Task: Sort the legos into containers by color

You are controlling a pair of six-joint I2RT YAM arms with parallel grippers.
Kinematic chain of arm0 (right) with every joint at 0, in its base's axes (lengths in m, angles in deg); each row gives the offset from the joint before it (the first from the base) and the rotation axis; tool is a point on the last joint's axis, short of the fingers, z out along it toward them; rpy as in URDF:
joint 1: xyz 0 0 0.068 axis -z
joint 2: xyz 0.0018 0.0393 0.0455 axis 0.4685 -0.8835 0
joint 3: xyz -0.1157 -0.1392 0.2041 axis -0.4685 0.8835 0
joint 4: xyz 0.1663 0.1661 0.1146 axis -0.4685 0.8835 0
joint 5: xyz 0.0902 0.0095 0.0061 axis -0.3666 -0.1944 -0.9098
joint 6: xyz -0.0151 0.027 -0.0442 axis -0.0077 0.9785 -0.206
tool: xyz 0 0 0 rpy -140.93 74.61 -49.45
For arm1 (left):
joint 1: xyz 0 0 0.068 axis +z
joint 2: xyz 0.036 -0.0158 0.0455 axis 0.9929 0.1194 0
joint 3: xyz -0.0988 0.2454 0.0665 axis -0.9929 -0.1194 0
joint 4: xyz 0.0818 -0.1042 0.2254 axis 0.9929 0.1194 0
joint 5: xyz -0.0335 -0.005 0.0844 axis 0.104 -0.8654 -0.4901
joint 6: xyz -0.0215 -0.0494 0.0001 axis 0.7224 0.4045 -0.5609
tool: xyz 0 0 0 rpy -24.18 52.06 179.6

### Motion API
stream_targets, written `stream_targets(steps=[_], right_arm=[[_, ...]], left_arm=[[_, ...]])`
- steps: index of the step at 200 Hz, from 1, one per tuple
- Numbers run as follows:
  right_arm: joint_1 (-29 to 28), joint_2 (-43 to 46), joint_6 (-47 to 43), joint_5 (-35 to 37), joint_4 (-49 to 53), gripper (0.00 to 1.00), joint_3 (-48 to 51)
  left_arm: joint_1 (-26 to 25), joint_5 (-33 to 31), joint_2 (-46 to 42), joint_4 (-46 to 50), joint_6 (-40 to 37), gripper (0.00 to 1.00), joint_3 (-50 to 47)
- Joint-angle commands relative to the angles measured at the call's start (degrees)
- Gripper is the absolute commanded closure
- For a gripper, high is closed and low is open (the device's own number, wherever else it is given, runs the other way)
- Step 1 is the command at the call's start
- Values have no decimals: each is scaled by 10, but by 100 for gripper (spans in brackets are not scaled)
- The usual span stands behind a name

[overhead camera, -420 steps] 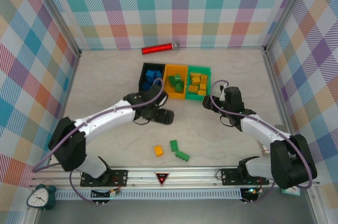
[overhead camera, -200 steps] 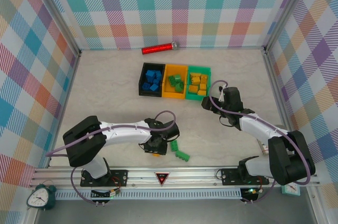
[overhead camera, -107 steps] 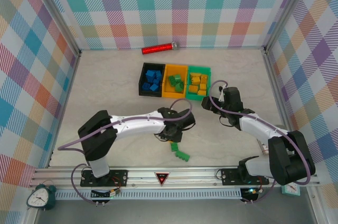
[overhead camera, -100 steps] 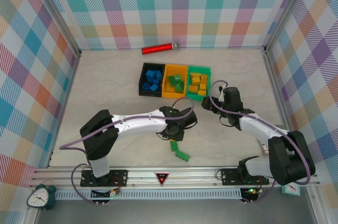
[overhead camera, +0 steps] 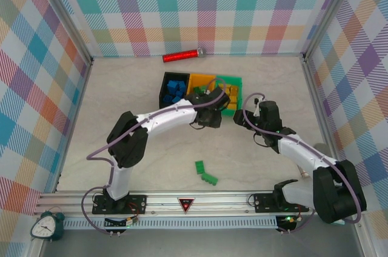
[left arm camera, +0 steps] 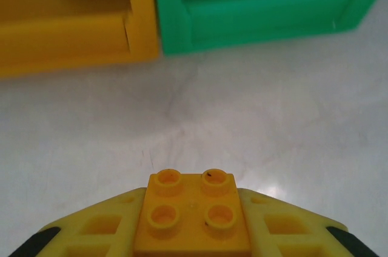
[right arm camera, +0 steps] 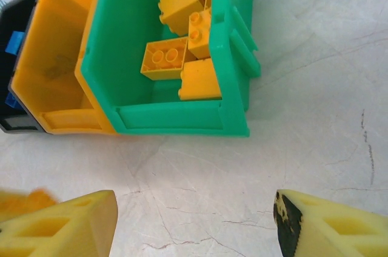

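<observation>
Orange brick [left arm camera: 191, 210], pinched in the left pincer [left arm camera: 191, 228], should clear the green bin [left arm camera: 260, 17] wall just ahead before release.

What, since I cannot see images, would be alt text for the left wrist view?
The left gripper holds an orange-yellow four-stud lego over the pale table, facing the green bin and the orange-yellow bin side by side.

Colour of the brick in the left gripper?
Yellow-orange brick in left gripper; clearest in left wrist view.
</observation>
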Motion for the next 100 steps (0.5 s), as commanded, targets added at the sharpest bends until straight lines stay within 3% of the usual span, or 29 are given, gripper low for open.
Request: stream_targets(steps=[1, 61, 83, 100], right_arm=[[3, 10, 2, 11, -5, 31, 7], [3, 16, 13, -15, -17, 31, 12], [2, 17, 13, -22, -19, 31, 13], [2, 16, 13, -27, -21, 31, 13]], left_arm=[[28, 64, 41, -48, -37, 70, 68], [55, 49, 237, 67, -111, 66, 411], [61, 47, 265, 79, -108, 39, 462], [61, 44, 257, 76, -107, 30, 454]])
